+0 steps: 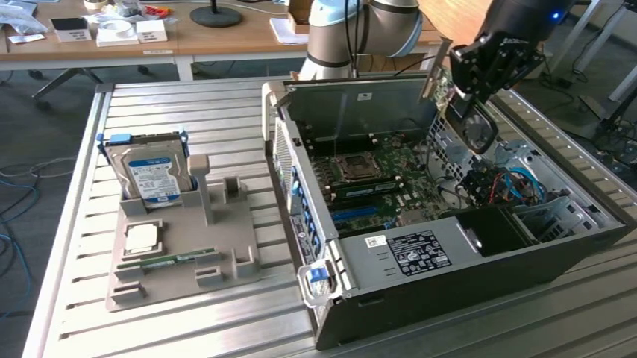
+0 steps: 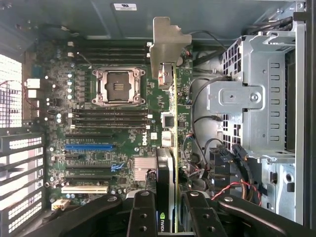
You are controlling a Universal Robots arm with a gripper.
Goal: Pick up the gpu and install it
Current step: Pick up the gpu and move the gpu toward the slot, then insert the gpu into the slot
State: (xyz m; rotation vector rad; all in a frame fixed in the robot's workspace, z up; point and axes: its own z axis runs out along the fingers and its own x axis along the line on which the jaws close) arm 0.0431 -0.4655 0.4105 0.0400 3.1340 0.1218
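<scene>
In the exterior view I see the arm (image 1: 348, 30) poised over the open computer case (image 1: 418, 298) on the tabletop (image 1: 179, 321), with the gpu (image 1: 470, 119) held above the motherboard (image 1: 368, 171). In the wrist view my jaws grip the gpu (image 2: 168, 163) edge-on. It bears an NVIDIA logo, and the motherboard (image 2: 98, 128) below reads DELL.

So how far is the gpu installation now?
Done: the gpu is picked up, clamped in the gripper. In hand: it hangs edge-down over the open computer case, above the motherboard. Left: it is not yet seated in a slot.
</scene>
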